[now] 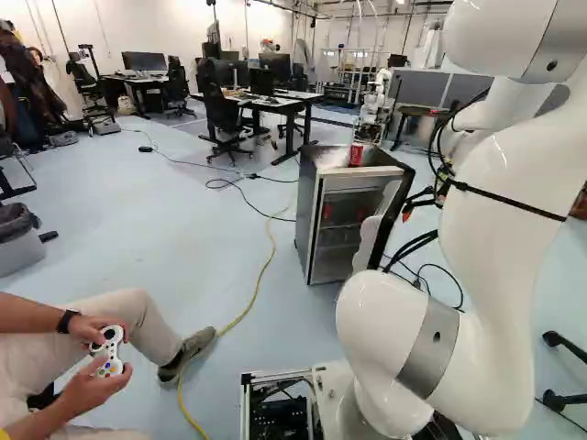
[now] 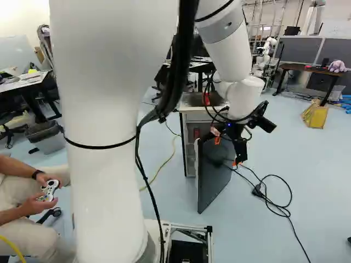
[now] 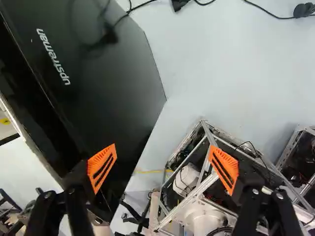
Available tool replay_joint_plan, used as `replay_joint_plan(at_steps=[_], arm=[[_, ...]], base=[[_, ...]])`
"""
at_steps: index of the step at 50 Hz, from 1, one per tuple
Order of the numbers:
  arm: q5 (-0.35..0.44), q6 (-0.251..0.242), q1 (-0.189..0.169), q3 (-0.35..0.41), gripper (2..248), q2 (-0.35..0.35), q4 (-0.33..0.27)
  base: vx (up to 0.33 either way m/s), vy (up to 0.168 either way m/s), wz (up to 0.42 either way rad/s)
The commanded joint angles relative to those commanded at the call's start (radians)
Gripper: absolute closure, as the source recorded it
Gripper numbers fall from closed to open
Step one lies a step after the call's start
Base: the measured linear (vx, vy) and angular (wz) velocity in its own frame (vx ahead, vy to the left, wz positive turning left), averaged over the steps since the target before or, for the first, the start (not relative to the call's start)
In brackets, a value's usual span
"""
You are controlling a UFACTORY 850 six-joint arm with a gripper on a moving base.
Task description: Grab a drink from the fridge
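1. My arm (image 2: 112, 126) is the biggest thing here, reaching forward to the fridge door's outer side. Its cables are strapped close to it, presumably so they won't snag as I bend.
2. The fridge (image 1: 308, 211) stands upright on the floor, its front turned my way, so the shelves can be reached once I'm round the door.
3. The fridge door (image 2: 211, 181) is swung well out. That exposes the inside, but the panel also stands between me and the shelves; I judge I should back off and come round its free edge, or I could knock it shut.
4. My gripper (image 3: 163, 150) is released, its fingers spread wide with nothing grasped. One finger is over or beside the door's dark face; whether it touches, I can't tell. That spread should suit taking a can next.
5. A red can (image 1: 356, 154) stands on the fridge's top. The drinks I'm after are probably the red items (image 1: 327, 211) inside, behind the open front, though they're too small to identify surely.
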Motion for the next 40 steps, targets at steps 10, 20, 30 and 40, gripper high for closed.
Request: replay_joint_plan(at_steps=[10,20,30,40], arm=[[0.000,0.000,0.028,0.030,3,0.022,0.000],[0.000,0.000,0.059,0.058,3,0.043,0.000],[0.000,0.000,0.091,0.080,3,0.060,0.000],[0.000,0.000,0.124,0.097,3,0.073,0.000]], base=[[0.000,0.000,0.000],[0.000,0.000,0.000],[0.000,0.000,0.000],[0.000,0.000,0.000]])
